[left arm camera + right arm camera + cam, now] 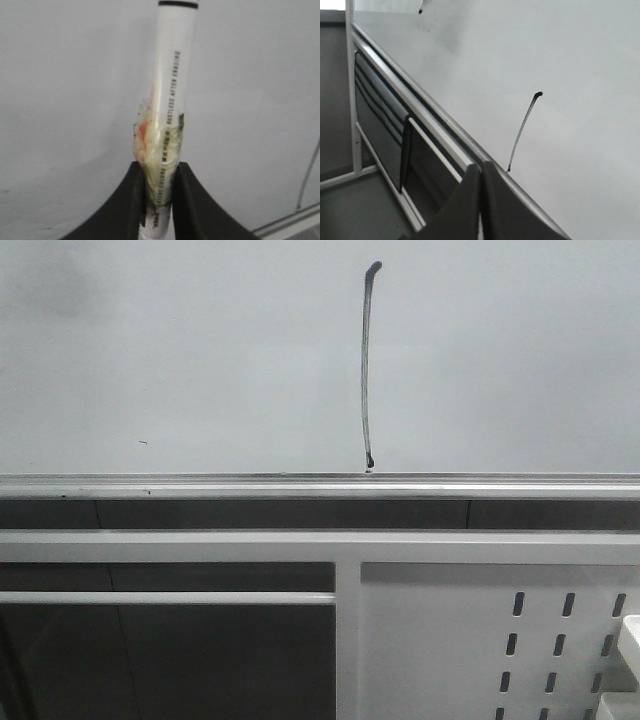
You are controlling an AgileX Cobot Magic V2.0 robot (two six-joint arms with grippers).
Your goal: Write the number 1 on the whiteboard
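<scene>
The whiteboard (200, 350) fills the upper front view, with a silver rail (200, 486) along its lower edge. The number 1 (365, 370) is a thin black stroke with a hook at top and an ink blob at the rail. It also shows in the right wrist view (522, 130) and at the edge of the left wrist view (309, 175). My left gripper (160, 187) is shut on a white marker pen (172, 85), taped at the grip, pointing at the board (65, 100). My right gripper (481, 172) is shut and empty near the rail (420, 107). Neither gripper shows in the front view.
A white perforated metal panel (480, 640) sits below the rail at the right, with white frame bars (170, 545) and dark panels (200, 660) beside it. A tiny dark speck (143, 442) marks the board at the left. The marker tip (421, 9) shows in the right wrist view.
</scene>
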